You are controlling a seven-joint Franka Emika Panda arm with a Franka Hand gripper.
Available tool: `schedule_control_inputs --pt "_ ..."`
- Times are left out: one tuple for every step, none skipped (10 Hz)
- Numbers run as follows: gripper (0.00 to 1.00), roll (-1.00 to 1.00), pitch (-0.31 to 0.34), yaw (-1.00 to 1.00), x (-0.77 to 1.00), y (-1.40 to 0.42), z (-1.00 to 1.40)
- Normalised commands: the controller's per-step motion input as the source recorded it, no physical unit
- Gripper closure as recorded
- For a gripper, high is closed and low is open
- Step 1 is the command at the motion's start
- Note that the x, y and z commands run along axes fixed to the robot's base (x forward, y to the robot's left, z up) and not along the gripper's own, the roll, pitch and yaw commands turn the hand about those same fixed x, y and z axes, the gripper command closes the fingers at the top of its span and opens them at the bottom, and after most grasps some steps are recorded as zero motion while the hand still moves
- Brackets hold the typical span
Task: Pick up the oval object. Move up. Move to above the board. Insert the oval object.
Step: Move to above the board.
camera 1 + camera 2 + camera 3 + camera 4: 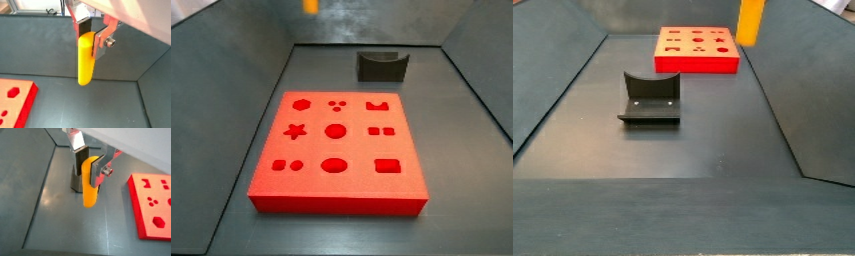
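Item: gripper (89, 31). Raised well clear of the floor, off to one side of the board (338, 140), not over it. Silver fingers (81, 24) clenched on the upper end of the oval object (86, 59), seen in both wrist views.

Item: oval object. Orange-yellow peg, hanging lengthwise downward from the jaws, lower rounded end free in the air. In a side view only its tip (310, 6) shows, above the far edge of the board; in another side view its lower part (751, 22) shows at the board's right end.

Item: board. Red, flat on the floor, cut-outs all empty.

Item: fixture (649, 98). Dark bracket on the floor, apart from the board, unoccupied.

Status: pick-up and lift judged complete. Outstanding: travel to above the board, alignment with the oval hole, insertion.
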Motion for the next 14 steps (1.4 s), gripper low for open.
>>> schedule_control_inputs --pt "1.00 0.09 0.067 0.02 -0.02 -0.02 0.22" --pt "1.00 0.03 -0.005 -1.00 0.28 -1.00 0.23" --pt "1.00 0.03 -0.002 -1.00 0.28 -1.00 0.22" --pt "1.00 0.01 0.011 -1.00 0.29 -1.00 0.22" --pt "1.00 0.00 0.018 -1.00 0.29 -1.00 0.23" --pt "1.00 0.00 0.040 -1.00 0.30 -1.00 0.22" --pt "1.00 -0.01 0.068 -1.00 0.31 -1.00 0.23" --pt "1.00 -0.02 0.097 -1.00 0.32 -1.00 0.23" --pt "1.00 -0.02 0.118 -1.00 0.33 -1.00 0.23" --pt "1.00 -0.03 0.168 -1.00 0.34 -1.00 0.23" --pt "1.00 -0.03 0.232 -1.00 0.36 -1.00 0.24" --pt "1.00 -0.02 0.242 -0.76 0.38 -1.00 0.24" --pt "1.00 -0.03 0.220 -0.43 0.35 -0.80 0.20" --pt "1.00 -0.02 0.204 -0.31 0.29 -0.62 0.16"
